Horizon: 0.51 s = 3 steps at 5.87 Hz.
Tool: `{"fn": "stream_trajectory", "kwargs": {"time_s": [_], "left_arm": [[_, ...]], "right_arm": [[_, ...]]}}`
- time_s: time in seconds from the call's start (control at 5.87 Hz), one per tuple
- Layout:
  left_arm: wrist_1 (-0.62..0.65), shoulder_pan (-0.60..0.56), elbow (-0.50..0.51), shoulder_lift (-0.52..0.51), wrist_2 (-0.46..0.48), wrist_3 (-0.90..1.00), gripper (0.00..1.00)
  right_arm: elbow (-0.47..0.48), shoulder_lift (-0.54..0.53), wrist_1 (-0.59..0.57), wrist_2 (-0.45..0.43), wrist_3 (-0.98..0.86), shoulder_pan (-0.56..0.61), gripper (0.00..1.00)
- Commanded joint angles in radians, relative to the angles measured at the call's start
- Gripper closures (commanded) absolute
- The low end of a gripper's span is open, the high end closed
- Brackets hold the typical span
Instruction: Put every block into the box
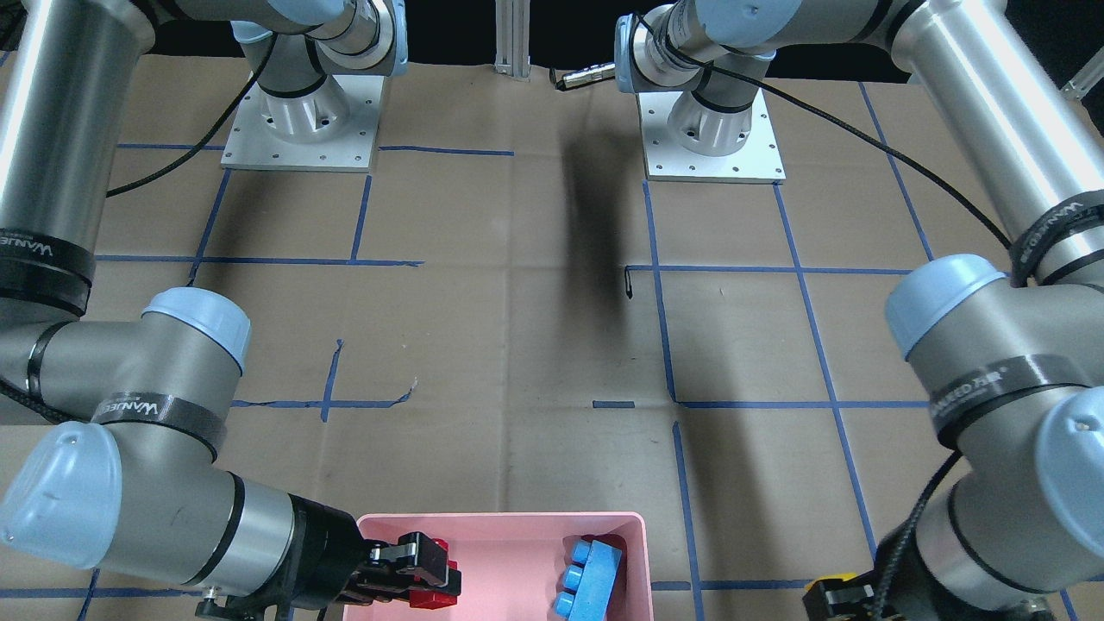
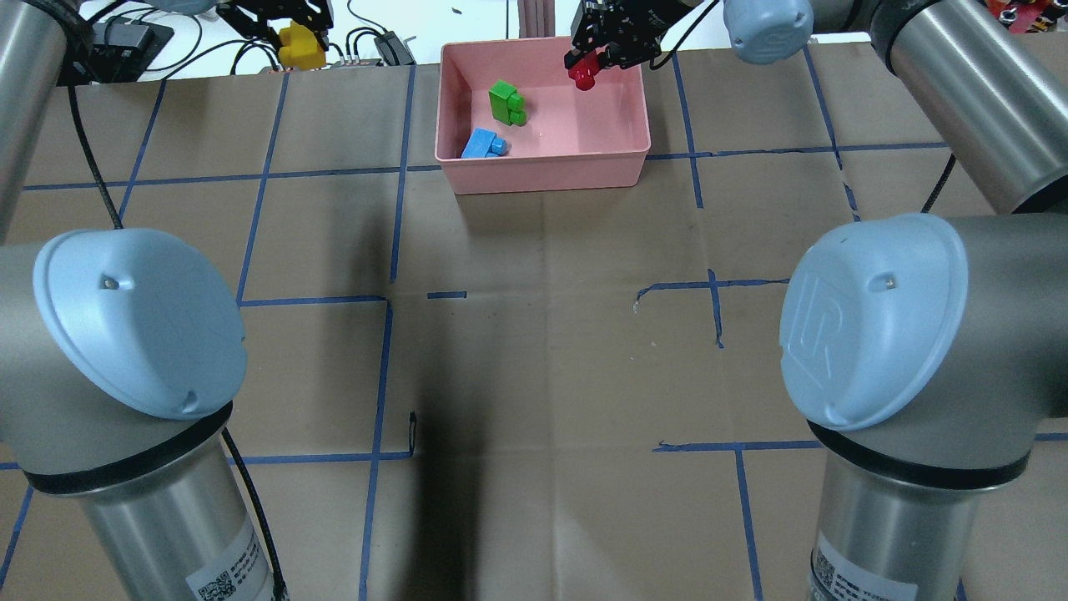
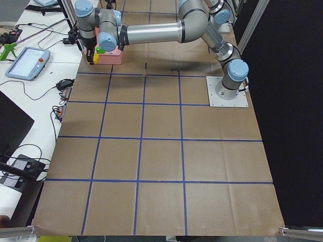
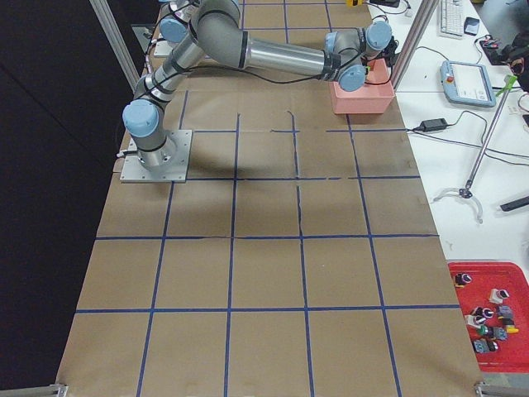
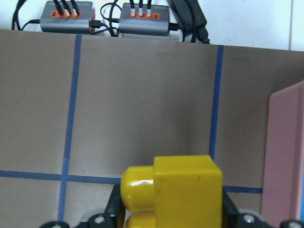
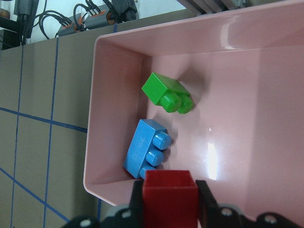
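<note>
In the pink box (image 2: 542,171), at the table's far edge: one green brick (image 2: 506,102) and one three-stud blue brick (image 2: 482,144), near each other but apart, toward its left wall. Over its right end: red brick (image 2: 583,75), clenched in my right gripper (image 2: 586,67). Outside, left of the box: yellow brick (image 2: 300,48), clenched in my left gripper (image 2: 294,40). Surface: brown paper table (image 2: 534,351) with a blue tape grid; cabled hubs (image 5: 66,15) beyond.

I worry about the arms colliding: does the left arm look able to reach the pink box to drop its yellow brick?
Probably yes. The left gripper, shut on the yellow brick, hangs outside the pink box's left end; the right gripper with the red brick occupies the other end.
</note>
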Motion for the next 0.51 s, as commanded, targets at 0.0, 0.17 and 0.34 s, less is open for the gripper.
{"fn": "stream_trajectory", "kwargs": {"time_s": [0.0,0.17,0.34], "left_arm": [[0.034,-0.074,0.049,-0.072,0.0,-0.12,0.91],[0.043,-0.108,0.055,-0.092,0.001,-0.181,0.91],[0.043,-0.13,0.055,-0.094,0.001,-0.218,0.91]], "right_arm": [[-0.011,0.009,-0.014,0.001,-0.024,-0.001,0.0],[-0.008,0.006,-0.012,0.0,-0.025,-0.007,0.0],[-0.007,0.003,-0.012,0.0,-0.025,-0.009,0.0]]}}
